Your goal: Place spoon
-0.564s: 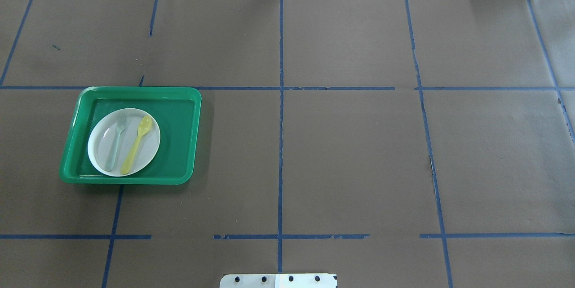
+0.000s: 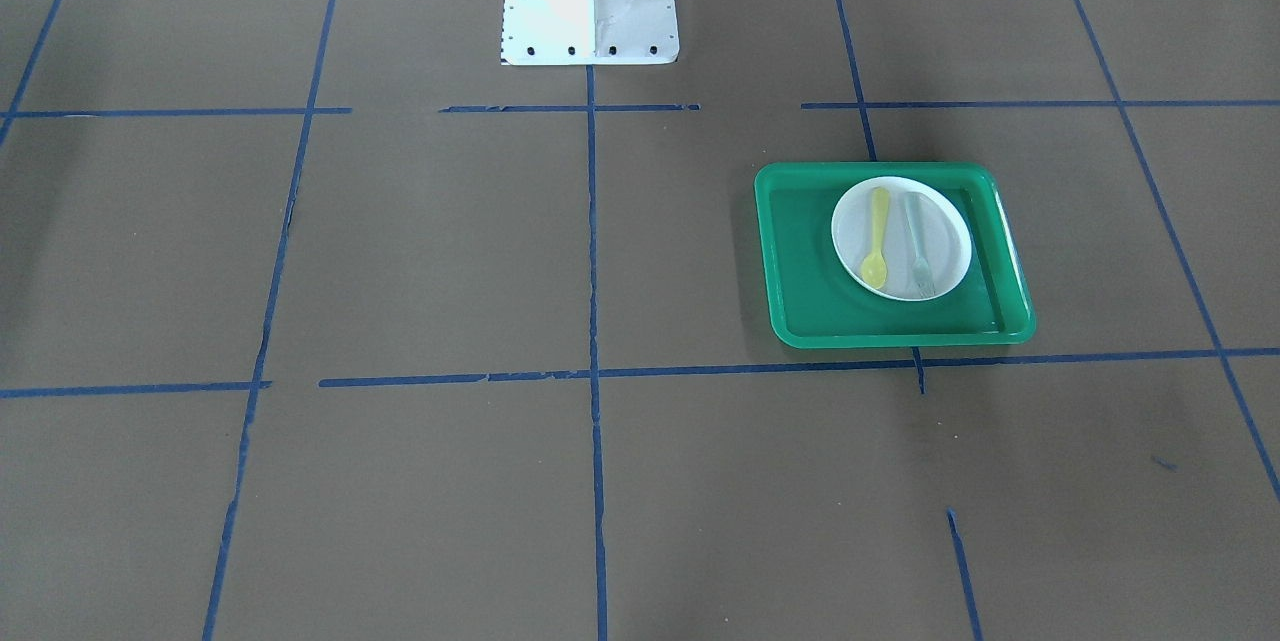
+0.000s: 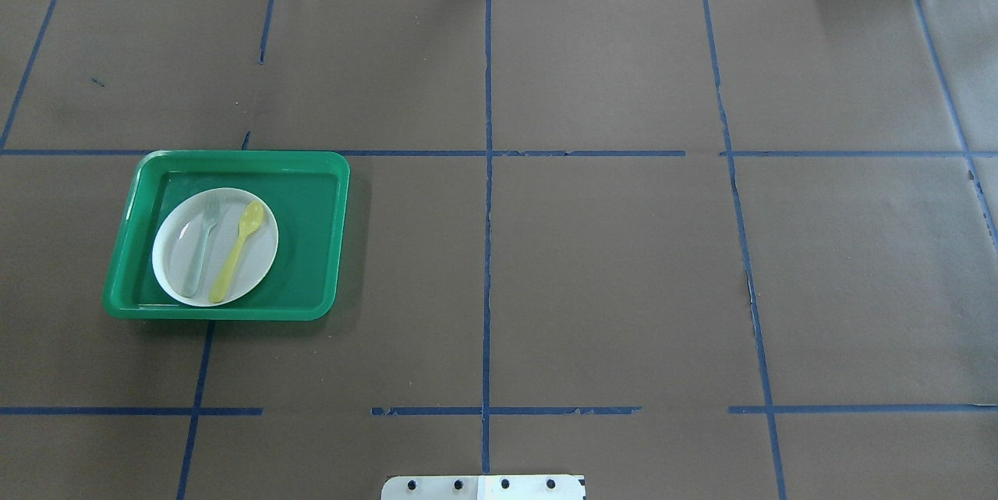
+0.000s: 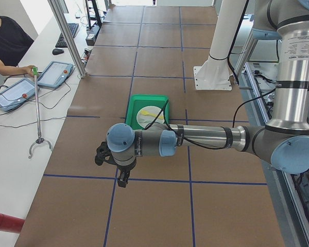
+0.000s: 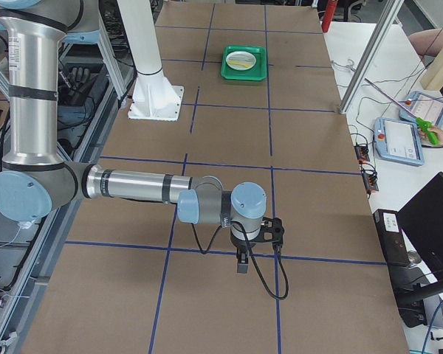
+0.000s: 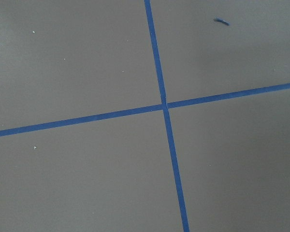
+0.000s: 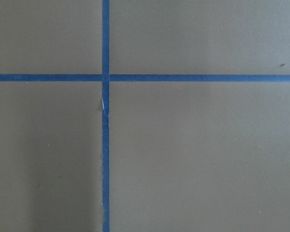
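Now: slim pale-yellow oval-bowled spoon (image 3: 236,252) lying on plate (image 3: 261,254); left gripper (image 4: 122,180), right gripper (image 5: 241,263) state: cannot tell.

The paper-covered worktop (image 3: 624,266) is matt brown, crossed by a grid of dark blue tape lines (image 3: 488,250) that are frayed in places. The rectangular plastic tray (image 3: 312,235) is glossy bright green, the round plate (image 3: 224,231) plain white, the small plastic spoon (image 3: 238,252) pale yellow, and the plastic fork (image 3: 200,248) translucent grey. The tubular left robot arm (image 4: 206,136) and tubular right robot arm (image 5: 133,184) are silver-grey with pale-blue joint caps.
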`<state>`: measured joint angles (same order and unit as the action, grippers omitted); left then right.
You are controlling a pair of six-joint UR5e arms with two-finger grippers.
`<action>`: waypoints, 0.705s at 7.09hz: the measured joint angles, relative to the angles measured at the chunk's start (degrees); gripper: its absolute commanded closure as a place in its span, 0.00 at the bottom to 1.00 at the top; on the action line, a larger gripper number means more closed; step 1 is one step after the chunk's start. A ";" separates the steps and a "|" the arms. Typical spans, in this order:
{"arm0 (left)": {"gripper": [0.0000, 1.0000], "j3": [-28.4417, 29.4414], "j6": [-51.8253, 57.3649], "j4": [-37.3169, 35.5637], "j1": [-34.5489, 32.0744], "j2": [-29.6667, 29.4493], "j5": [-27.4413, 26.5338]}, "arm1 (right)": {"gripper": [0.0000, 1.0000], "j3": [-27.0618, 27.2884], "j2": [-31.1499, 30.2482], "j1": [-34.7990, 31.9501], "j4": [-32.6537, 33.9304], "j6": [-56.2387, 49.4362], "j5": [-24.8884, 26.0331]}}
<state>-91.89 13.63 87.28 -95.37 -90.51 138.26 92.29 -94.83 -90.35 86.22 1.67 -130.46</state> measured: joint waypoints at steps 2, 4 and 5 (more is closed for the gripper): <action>0.00 0.05 -0.49 0.12 0.36 0.39 0.03 | 0.00 0.00 -0.04 0.00 0.00 0.00 -0.01; 0.00 0.22 -6.81 4.73 3.34 -0.43 -0.04 | 0.00 0.02 -0.02 0.00 0.00 0.00 -0.05; 0.00 0.00 -13.75 11.22 7.77 -0.75 -0.21 | 0.00 0.01 0.00 0.00 0.00 0.00 -0.06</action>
<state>-91.89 -0.12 98.50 -87.60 -91.26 138.05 92.30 -94.84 -90.35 86.22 1.67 -130.51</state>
